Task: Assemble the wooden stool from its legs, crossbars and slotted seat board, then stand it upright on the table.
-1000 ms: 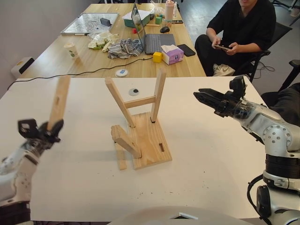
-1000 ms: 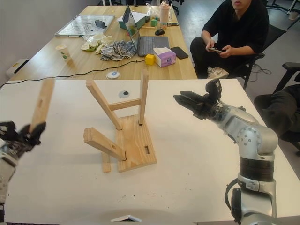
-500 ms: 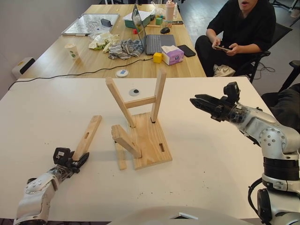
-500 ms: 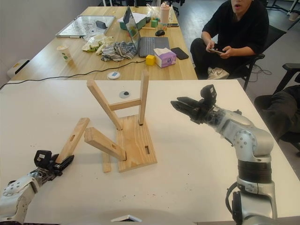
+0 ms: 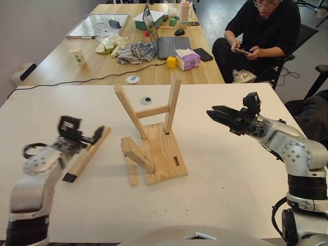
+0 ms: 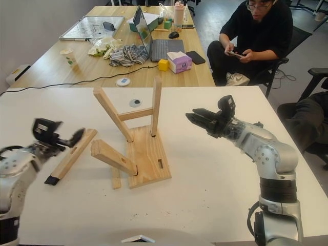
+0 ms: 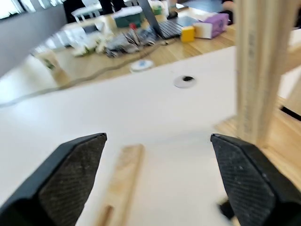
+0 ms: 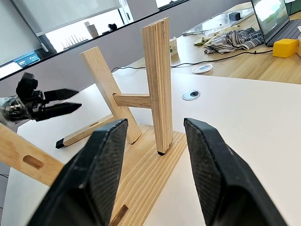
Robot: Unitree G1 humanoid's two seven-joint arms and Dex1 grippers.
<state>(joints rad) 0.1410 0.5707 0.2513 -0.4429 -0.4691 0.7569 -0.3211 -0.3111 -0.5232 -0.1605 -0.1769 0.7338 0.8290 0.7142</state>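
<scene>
Left jaws: spread wide, pinching nothing, pads (image 7: 75,174) hanging over the far end of the loose leg (image 5: 88,154). I cannot tell whether they touch it. That leg lies flat on the surface (image 5: 230,195), just left of the seat board (image 5: 169,154). Risk 1: if they close this near the end, the long free length would probably swing or twist in the jaws when lifted. The slot alignment would then be lost. A short bar (image 5: 132,174), probably a crossbar, lies flat against the board's left edge. Above it a tilted leg (image 5: 137,154) sits in the board and leans low to the left, and it looks loosely seated. Risk 2: a passing arm or the carried leg could knock it out or bury the bar further. Farther back, a slanted leg (image 5: 130,115) and an upright leg (image 5: 173,105) stand in the board, joined by a crossbar (image 5: 152,111), and the frame is visibly out of square. Risk 3: nothing holds the board, so pressing another leg in could slide it or lever it up, spilling the seated legs. Right jaws: also spread and empty, pads (image 8: 106,174) held above the surface, aimed at the upright leg but apart from it. Risk 4: a skewed grip there could pull that leg from its slot instead of steadying it.
</scene>
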